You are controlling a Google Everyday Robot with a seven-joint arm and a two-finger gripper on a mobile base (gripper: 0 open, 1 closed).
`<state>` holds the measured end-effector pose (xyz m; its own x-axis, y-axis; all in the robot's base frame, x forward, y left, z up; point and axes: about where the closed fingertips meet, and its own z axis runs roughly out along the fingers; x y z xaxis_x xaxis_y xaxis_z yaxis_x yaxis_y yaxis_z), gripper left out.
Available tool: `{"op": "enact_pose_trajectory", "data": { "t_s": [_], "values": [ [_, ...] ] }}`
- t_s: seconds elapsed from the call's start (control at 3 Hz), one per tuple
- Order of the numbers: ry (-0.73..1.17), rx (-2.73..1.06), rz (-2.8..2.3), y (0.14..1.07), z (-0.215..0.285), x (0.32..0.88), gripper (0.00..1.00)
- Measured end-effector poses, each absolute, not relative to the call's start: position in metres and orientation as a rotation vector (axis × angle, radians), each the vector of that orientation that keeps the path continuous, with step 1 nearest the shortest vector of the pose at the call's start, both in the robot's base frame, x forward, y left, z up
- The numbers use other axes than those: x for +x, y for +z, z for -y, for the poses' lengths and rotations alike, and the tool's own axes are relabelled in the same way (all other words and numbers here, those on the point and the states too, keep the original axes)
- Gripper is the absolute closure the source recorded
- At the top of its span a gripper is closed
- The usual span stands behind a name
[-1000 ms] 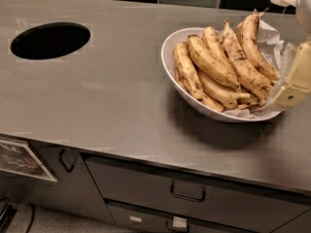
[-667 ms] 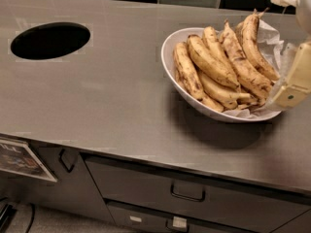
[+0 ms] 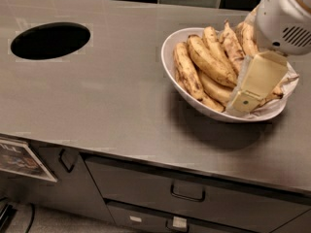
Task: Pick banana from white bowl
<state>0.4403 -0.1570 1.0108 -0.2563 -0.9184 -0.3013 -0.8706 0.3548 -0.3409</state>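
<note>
The white bowl (image 3: 168,53) sits on the steel counter at the right, lined with crinkled white paper and holding several bananas. The plump yellow banana (image 3: 213,62) with brownish skin and a dark blunt tip lies near the bowl's middle. A slimmer dark-speckled banana (image 3: 186,74) lies at its left. My gripper (image 3: 244,101) reaches in from the upper right, its cream-coloured end low over the right half of the bowl, just right of the plump banana. It hides the bananas beneath it. I see nothing held.
A round dark hole (image 3: 50,40) is cut in the counter at the far left. Drawers with handles (image 3: 187,193) are below the counter's front edge. A black tiled wall runs along the back. A printed card (image 3: 22,159) hangs at the lower left.
My gripper has moved left from the bowl's right edge to over the bowl's right half, covering bananas that showed before. The bananas and bowl have not moved.
</note>
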Motion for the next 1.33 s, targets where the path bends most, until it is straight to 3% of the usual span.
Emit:
{"op": "enact_pose_trajectory", "data": {
  "t_s": [1.33],
  "values": [
    [-0.043,-1.458,-2.259,0.994,0.126,0.452,0.0]
  ]
}}
